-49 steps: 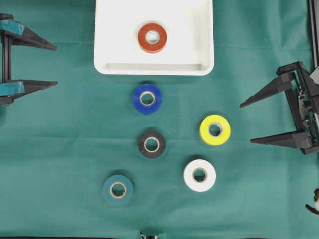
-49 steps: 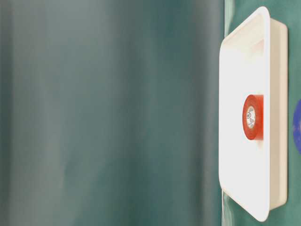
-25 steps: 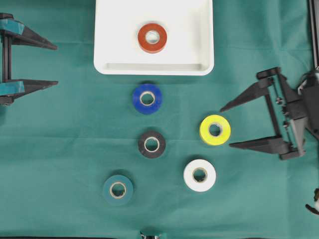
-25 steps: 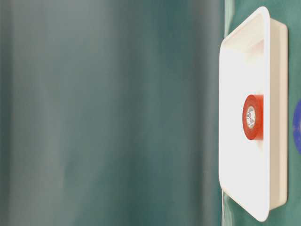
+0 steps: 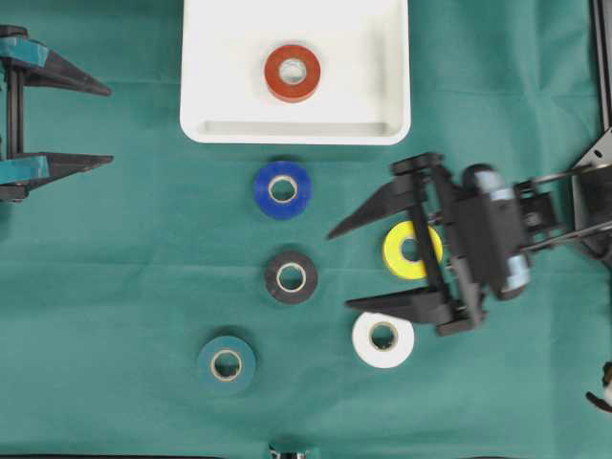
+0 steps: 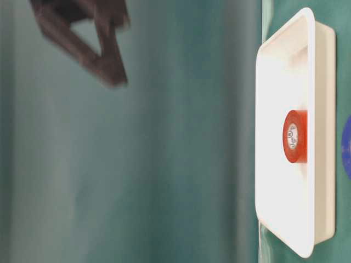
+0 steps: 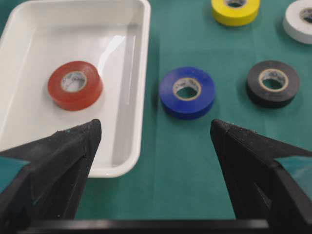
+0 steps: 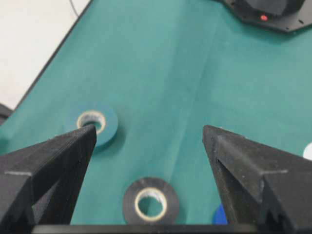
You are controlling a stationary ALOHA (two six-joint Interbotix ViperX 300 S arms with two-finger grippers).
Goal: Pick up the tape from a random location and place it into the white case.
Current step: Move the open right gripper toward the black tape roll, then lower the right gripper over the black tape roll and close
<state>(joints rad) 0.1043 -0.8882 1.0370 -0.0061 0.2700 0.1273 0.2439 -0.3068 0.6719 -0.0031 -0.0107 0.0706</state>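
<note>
The right gripper (image 5: 342, 268), jaws spread wide and empty, hangs right of centre over the yellow tape (image 5: 411, 250), with the white case (image 5: 392, 105) toward the upper left.

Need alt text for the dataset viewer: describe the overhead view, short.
Right hand, open, reaches over the green cloth above the yellow tape roll. Blue, black, white and teal rolls lie loose; a red roll sits in the white case. Left hand open at the left edge.

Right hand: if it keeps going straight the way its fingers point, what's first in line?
Likely the black tape roll, which lies ahead between the open fingers of the right hand; the hand seems to be above the table, so height is unclear.
</note>
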